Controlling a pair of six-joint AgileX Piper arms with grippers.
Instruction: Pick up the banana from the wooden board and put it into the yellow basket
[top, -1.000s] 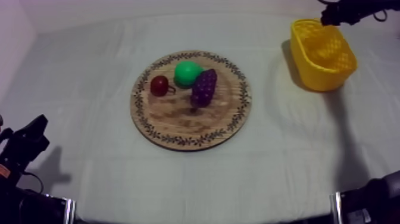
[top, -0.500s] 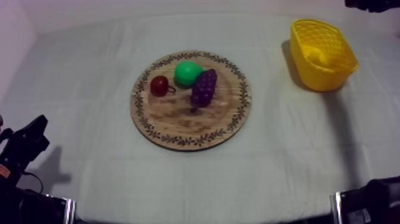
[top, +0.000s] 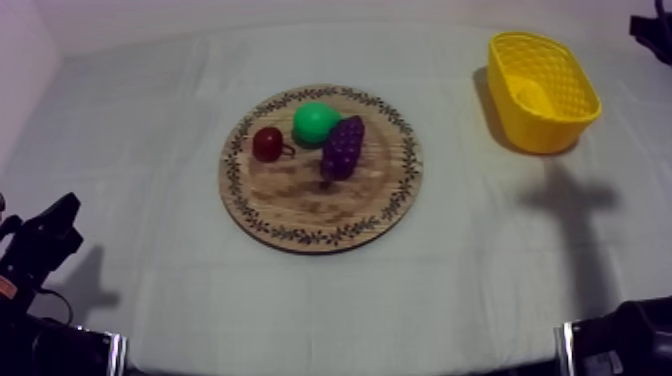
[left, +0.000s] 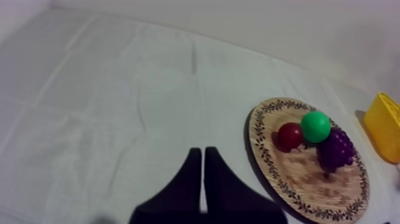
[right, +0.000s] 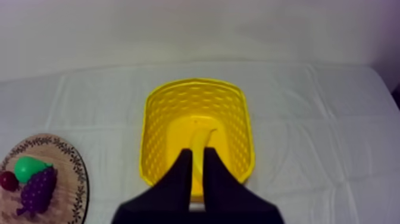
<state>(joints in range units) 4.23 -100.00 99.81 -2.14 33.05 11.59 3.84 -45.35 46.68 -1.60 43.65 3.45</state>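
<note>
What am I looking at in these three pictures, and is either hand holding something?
This is a robot with two arms, one at each side of a cloth-covered table. One picture looks down from above. The other two come from cameras that ride on the arms' wrists, so the big black fingers in them are that arm's own. On the table are a board carrying a pear, grapes and a small red fruit, and a basket with the banana inside. The left hand is shut on nothing, over bare cloth near the board. The right hand is nearly shut near the basket and holds nothing.
</note>
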